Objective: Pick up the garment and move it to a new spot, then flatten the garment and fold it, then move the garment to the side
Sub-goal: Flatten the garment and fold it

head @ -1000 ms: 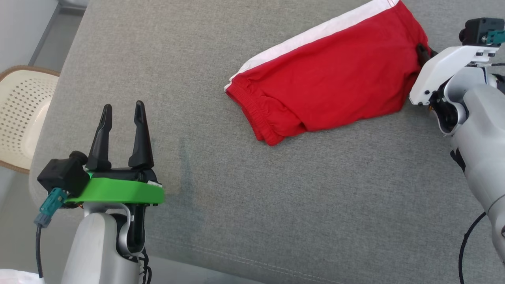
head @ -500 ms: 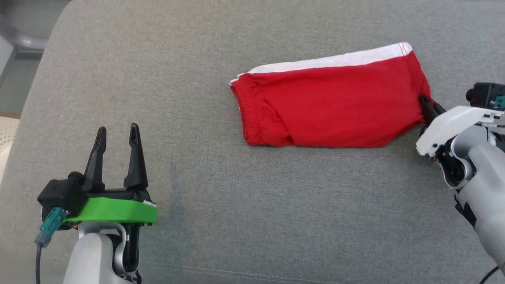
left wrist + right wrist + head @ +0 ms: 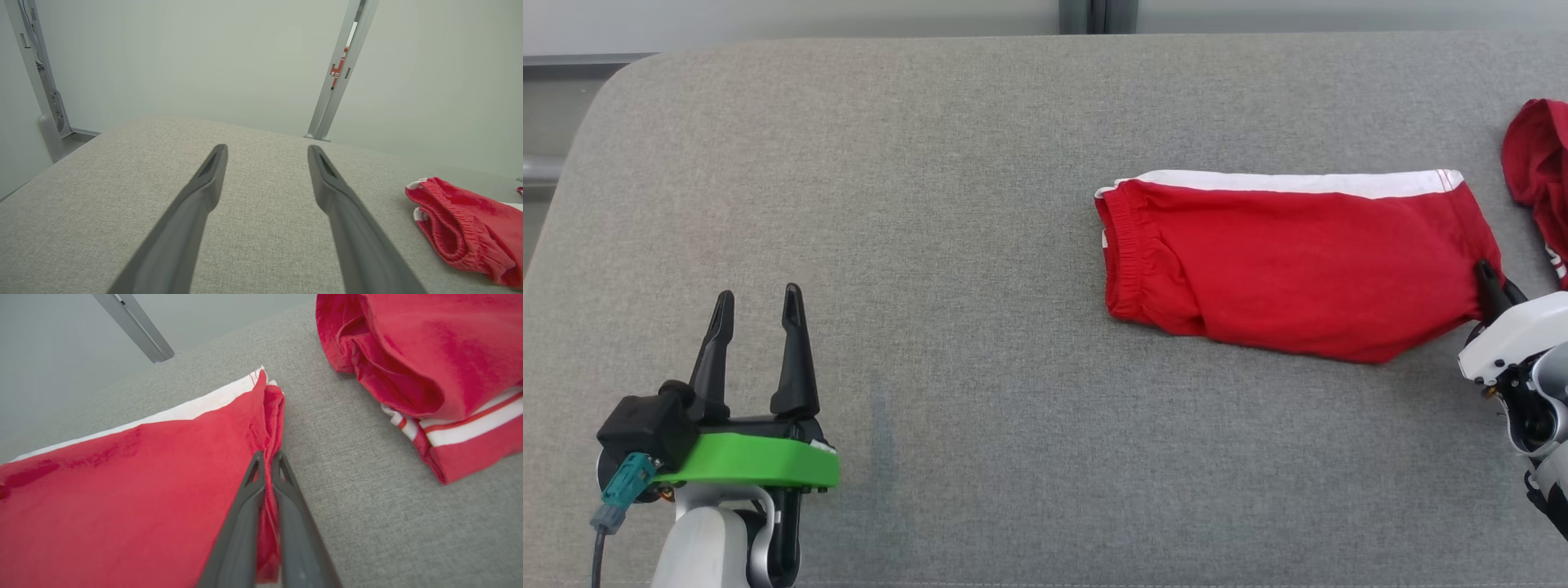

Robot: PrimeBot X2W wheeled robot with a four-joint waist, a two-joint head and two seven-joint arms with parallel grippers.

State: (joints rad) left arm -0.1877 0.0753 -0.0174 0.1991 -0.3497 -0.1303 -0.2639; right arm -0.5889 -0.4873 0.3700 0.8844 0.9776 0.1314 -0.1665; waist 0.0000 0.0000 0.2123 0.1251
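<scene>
The garment (image 3: 1298,253) is a pair of red shorts with a white side stripe, folded and lying flat on the right half of the grey cushion (image 3: 980,245). My right gripper (image 3: 1486,273) is shut on its right hem; the right wrist view shows the red cloth (image 3: 122,490) pinched between the two fingers (image 3: 267,457). My left gripper (image 3: 756,298) stands open at the lower left, well away from the shorts, with nothing between its fingers. In the left wrist view its gripper (image 3: 265,149) points over bare cushion, the shorts' waistband (image 3: 461,228) off to the right.
A second red garment (image 3: 1539,175) with white stripes lies bunched at the right edge, close beside the shorts; the right wrist view shows it (image 3: 429,355) just past the hem. The cushion's rounded far left corner (image 3: 629,73) meets a pale wall with a metal post (image 3: 339,73).
The head camera has swung, so the whole picture shifted. The shorts, held by my right gripper, now lie straighter and further right. The second red garment has come into view. The left gripper stayed open but shifted and turned a little.
</scene>
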